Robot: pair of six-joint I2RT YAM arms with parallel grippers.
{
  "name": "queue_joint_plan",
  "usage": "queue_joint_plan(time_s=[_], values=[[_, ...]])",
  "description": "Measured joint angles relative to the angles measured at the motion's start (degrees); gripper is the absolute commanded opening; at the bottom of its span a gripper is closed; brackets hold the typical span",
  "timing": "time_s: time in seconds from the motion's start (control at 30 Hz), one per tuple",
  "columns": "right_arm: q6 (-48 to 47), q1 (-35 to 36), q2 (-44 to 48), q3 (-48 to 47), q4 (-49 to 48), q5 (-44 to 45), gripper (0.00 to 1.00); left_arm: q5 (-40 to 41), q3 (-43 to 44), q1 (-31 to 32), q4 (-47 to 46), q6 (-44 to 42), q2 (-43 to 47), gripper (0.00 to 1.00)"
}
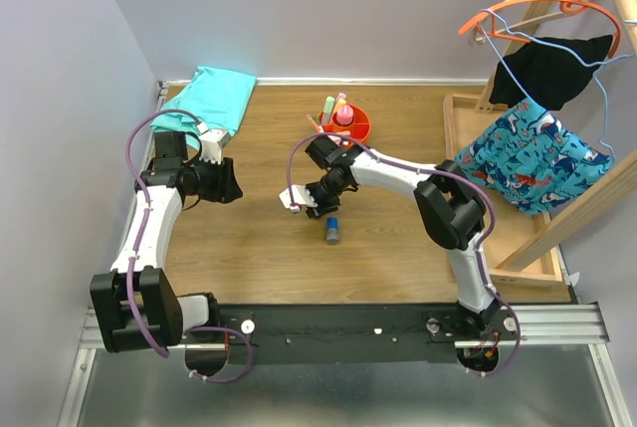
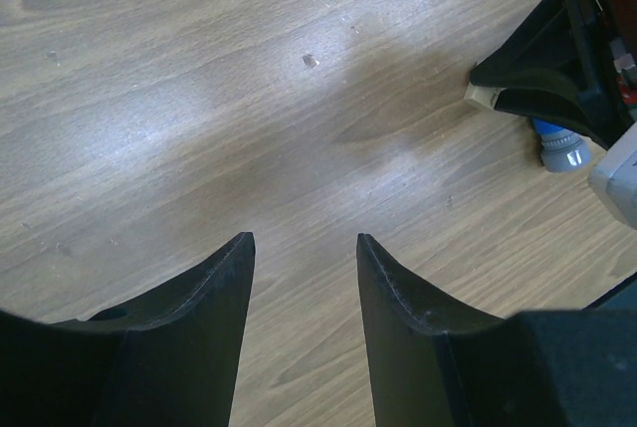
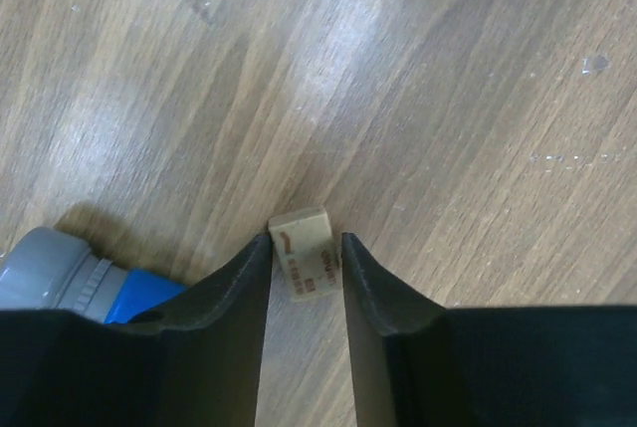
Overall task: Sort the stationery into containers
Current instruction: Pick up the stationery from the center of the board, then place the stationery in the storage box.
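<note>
A small tan block [image 3: 305,248] with printed lettering lies on the wooden table, and my right gripper [image 3: 306,240] is closing on it, one fingertip at each side. Just left of it lies a blue-grey cylinder [image 3: 70,273], also seen on the table [image 1: 332,229] below that gripper [image 1: 299,202]. The round orange-red organiser [image 1: 359,129] stands at the back centre with pastel highlighters [image 1: 341,108] upright in it. My left gripper [image 2: 304,240] hangs open over bare wood at the left [image 1: 233,180], with nothing between its fingers.
A teal folded cloth [image 1: 211,94] lies at the back left corner. A shallow wooden tray [image 1: 453,118] and a wooden rack with hangers and clothes [image 1: 537,153] fill the right side. The right arm's elbow [image 1: 448,208] sits between the organiser and the tray.
</note>
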State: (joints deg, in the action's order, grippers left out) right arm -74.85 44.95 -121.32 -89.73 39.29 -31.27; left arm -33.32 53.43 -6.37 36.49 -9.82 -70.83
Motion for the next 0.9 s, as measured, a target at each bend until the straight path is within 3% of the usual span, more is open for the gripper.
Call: queue_joint_plan(time_s=[0.2,0.5,0.7,0.9], values=[[1.53,0.0,-1.92,-4.13,3.23,-0.5,0.26,-0.02,0.0,-0.02,0.0,0.0,0.02,0.55],[11.52,-0.57,1.33,-7.56,3.34,-2.32,0.25,-0.39,0.0,-0.07,-0.02,0.07,0.0,0.55],[34.45,-6.64,7.04,-12.24,-7.34,-8.17,0.25,-0.96,0.0,-0.07,-0.37,0.57,0.0,0.55],[59.47,-20.02,8.37,-14.86,-25.59,-8.87,0.23,-1.68,0.02,-0.07,-0.92,1.57,-0.11,0.56]])
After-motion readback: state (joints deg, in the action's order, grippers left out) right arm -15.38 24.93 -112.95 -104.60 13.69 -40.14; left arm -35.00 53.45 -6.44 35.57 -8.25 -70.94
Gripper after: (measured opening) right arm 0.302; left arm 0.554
